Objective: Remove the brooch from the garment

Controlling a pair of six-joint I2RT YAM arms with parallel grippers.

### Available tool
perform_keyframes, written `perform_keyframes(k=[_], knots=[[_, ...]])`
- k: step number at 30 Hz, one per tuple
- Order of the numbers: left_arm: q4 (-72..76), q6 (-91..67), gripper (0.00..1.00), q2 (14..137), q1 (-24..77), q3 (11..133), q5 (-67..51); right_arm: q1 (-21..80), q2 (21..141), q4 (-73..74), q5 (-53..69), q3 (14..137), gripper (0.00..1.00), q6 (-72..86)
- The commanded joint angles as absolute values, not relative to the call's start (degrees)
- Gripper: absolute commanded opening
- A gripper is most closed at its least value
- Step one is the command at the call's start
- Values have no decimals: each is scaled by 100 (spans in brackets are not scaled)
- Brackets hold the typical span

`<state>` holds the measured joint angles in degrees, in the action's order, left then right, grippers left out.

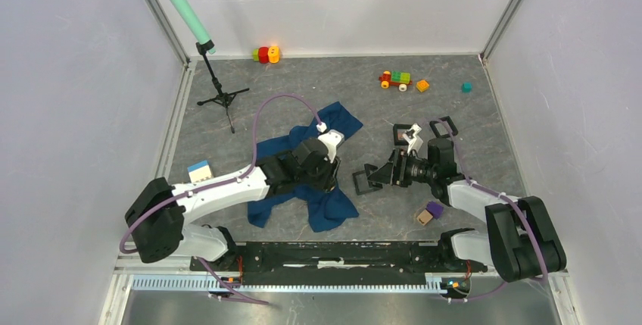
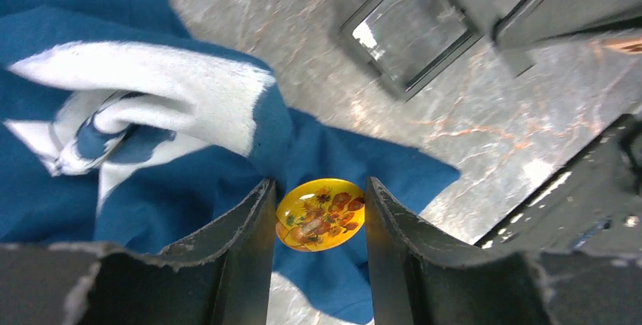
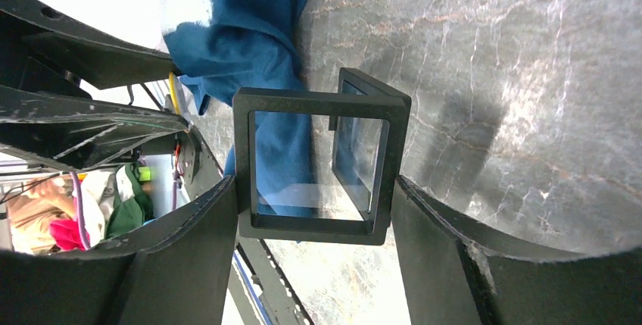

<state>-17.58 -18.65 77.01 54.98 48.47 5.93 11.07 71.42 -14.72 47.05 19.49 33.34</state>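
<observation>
My L arm point(image 1: 219, 189) stretched fwd, angled right; L gripper point(image 2: 319, 189) part-closed, pinching brooch point(image 2: 319, 217). My R arm point(image 1: 473, 196) bent inward; R gripper point(image 3: 316, 186) wide, clamping black frame point(image 3: 318, 101).

Robot test cell, probably in a laboratory. White panel walls point(image 1: 76, 75) on aluminium posts point(image 1: 160, 10) enclose a grey marbled table point(image 1: 484, 128). A tripod point(image 1: 220, 99) stands near the far left corner. Right of the tripod, near the back wall, lie toy blocks point(image 1: 265, 54) and a toy train point(image 1: 395, 79).

A toy train point(image 1: 395, 79), an orange block point(image 1: 422, 85) and a teal block point(image 1: 466, 87) are lying at the back; a green tube point(image 1: 182, 5) is tilting atop a tripod point(image 1: 220, 95).
</observation>
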Motion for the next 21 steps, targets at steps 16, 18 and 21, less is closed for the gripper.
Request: perform_keyframes(k=[16,18,21], knots=[[532,-2633,41,9174,5360,5282,-338,1085,7952,-5576,4958,661,61,5961],[666,-2695,41,9298,5360,5312,-435,1080,8037,-5792,4948,634,61,6080],[747,-2767,41,9450,5361,5390,-501,1076,8162,-6145,4931,568,61,6278]])
